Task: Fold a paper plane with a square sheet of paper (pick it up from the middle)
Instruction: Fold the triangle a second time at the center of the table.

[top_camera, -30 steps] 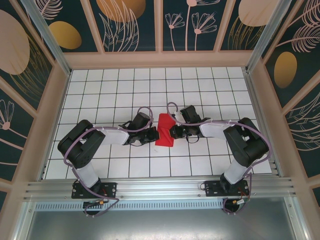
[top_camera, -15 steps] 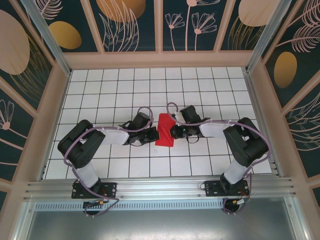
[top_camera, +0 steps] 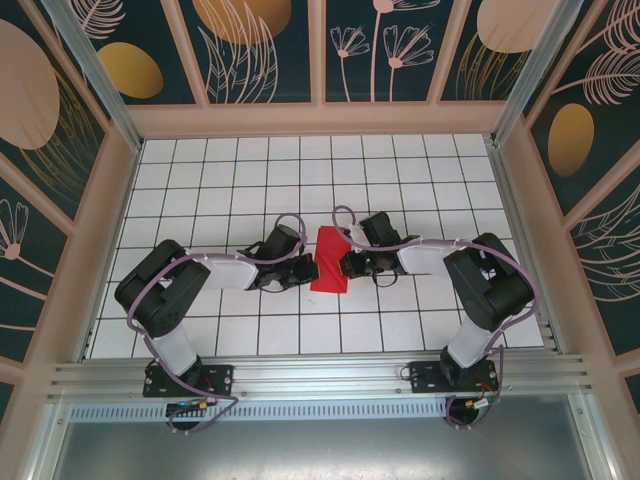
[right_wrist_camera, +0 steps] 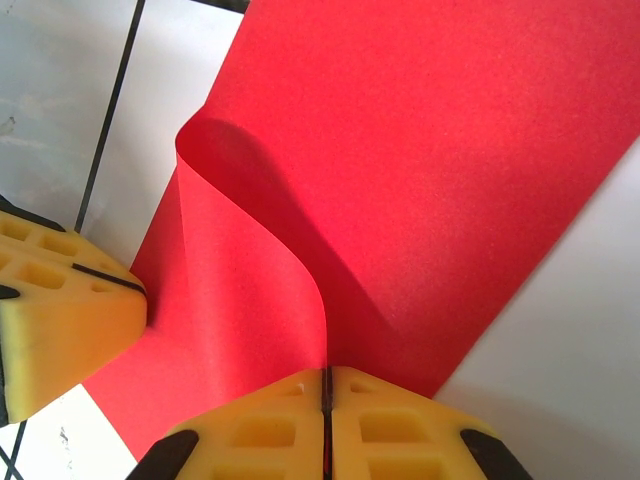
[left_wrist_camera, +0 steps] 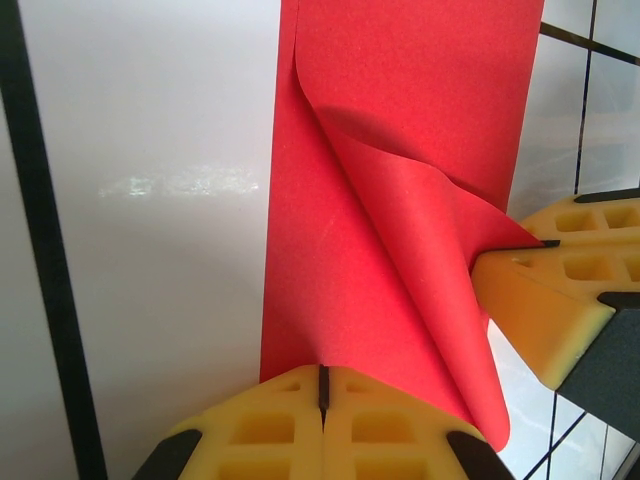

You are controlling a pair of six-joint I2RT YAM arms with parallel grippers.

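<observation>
Almost nothing has moved since the earlier frames: only the right arm [top_camera: 480,285] has shifted its elbow slightly inward. At the middle of the white grid table [top_camera: 200,180] lies the square sheet of paper [top_camera: 329,262], partly folded, with one flap curled upward. The left gripper [left_wrist_camera: 322,378] has its pads pressed together on the sheet's edge. The right gripper [right_wrist_camera: 325,380] is pinched on the raised flap. The two grippers face each other across the sheet.

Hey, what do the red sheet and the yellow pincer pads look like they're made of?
The red sheet looks like thin matte paper: it curls softly without glare. The yellow pincer pads seem to be soft foam or rubber, matte, with moulded square pockets.
</observation>
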